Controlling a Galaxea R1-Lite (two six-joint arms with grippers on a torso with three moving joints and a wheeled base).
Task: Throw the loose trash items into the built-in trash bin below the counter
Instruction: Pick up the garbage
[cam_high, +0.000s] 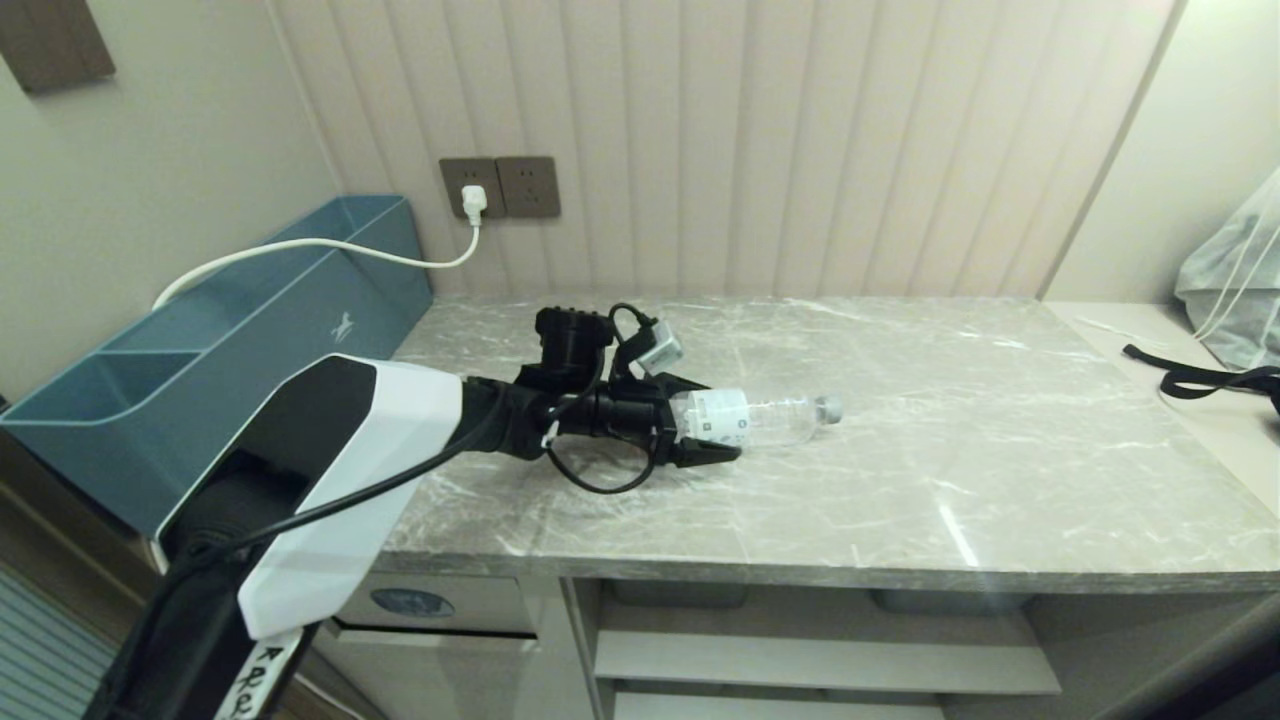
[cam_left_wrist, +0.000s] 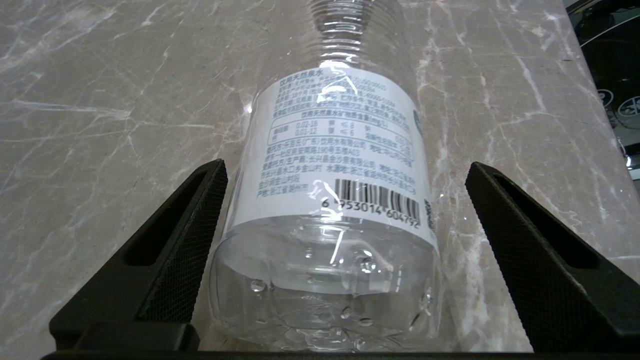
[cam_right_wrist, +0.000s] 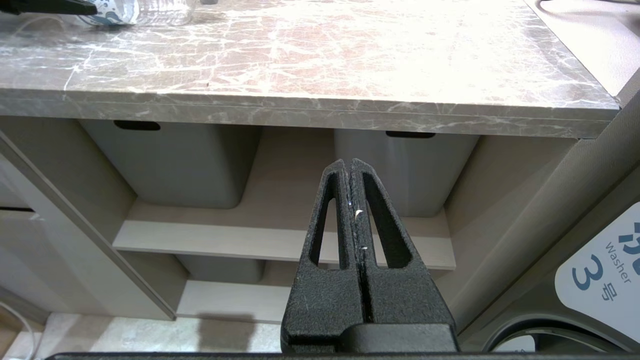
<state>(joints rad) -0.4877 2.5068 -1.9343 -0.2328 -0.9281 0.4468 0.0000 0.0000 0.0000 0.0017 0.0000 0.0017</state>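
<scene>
The bottle (cam_high: 757, 419) lay on its side on the tabletop (cam_high: 1000, 470), cap away from the left gripper (cam_high: 703, 428). Its jaws stood wide apart around the bottle's base, one finger (cam_left_wrist: 170, 250) perhaps just touching it. The right gripper (cam_right_wrist: 352, 170) hung below the tabletop's edge, jaws pressed together and empty.

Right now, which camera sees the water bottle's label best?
The left wrist view: the bottle lies right between the open left gripper's fingers, so its label fills the picture and the barcode shows. The head view shows the whole bottle small on the counter. The right wrist view catches only a corner.
</scene>
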